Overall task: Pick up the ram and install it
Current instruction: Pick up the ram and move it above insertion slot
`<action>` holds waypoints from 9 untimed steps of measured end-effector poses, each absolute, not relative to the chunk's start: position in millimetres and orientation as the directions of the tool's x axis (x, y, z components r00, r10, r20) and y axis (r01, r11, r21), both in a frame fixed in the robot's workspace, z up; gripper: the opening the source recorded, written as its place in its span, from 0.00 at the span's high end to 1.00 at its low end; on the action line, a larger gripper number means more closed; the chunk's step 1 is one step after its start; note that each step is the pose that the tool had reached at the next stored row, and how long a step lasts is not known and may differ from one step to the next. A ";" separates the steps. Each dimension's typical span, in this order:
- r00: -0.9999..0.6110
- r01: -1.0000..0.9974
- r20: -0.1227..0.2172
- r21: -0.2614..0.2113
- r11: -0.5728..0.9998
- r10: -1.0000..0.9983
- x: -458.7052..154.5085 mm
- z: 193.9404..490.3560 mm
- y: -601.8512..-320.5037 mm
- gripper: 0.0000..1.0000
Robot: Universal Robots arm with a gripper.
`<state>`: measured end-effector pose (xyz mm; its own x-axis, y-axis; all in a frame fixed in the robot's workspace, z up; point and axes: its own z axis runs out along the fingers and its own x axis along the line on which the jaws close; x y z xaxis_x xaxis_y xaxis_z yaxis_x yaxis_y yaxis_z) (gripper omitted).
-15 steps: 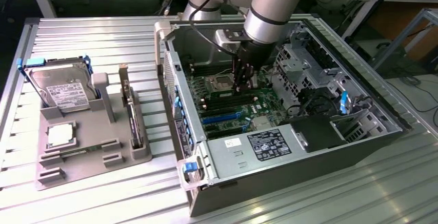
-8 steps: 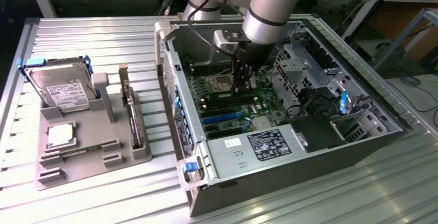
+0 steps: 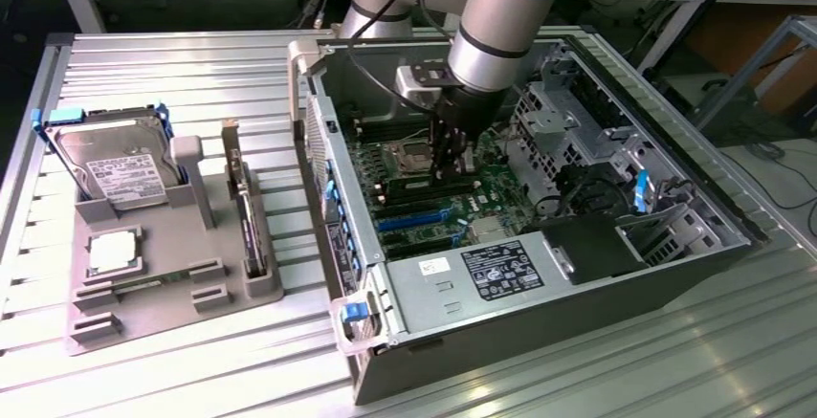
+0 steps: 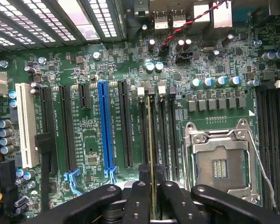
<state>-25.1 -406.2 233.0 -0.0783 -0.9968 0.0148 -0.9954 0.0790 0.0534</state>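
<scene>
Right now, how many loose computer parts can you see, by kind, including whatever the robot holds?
Hard drive: 1, in the grey holder
Expansion card: 1, same holder
CPU: 1, same holder
RAM sticks: 2, one in the gripper, one in the grey holder
Total: 5

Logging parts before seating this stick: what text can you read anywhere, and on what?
Nothing reads clearly.
White label on the hard drive: print too small.
Black sticker on the computer case: too small.
Motherboard slot lettering: blurred.
The ram, edge-on in the gripper: no text shows.
</scene>
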 end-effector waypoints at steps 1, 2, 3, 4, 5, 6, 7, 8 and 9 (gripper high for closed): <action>-0.078 -0.995 0.017 0.053 0.079 -0.997 -25.1 231.0 -406.1 0.86; -0.078 -0.995 0.018 0.053 0.079 -0.997 -25.1 230.9 -406.2 0.86; -0.078 -0.995 0.019 0.053 0.079 -0.997 -25.8 230.3 -406.1 0.86; -0.078 -0.995 0.019 0.053 0.079 -0.997 -26.0 230.2 -406.1 0.86; -0.078 -0.995 0.020 0.053 0.079 -0.997 -25.9 229.9 -406.1 0.86; -0.078 -0.995 0.020 0.053 0.079 -0.997 -25.9 229.3 -406.0 0.86; -0.078 -0.995 0.020 0.053 0.079 -0.997 -25.9 228.9 -406.0 0.86; -0.078 -0.995 0.020 0.053 0.079 -0.997 -26.0 228.4 -406.0 0.86; -0.078 -0.995 0.020 0.053 0.079 -0.997 -26.0 228.3 -406.1 0.86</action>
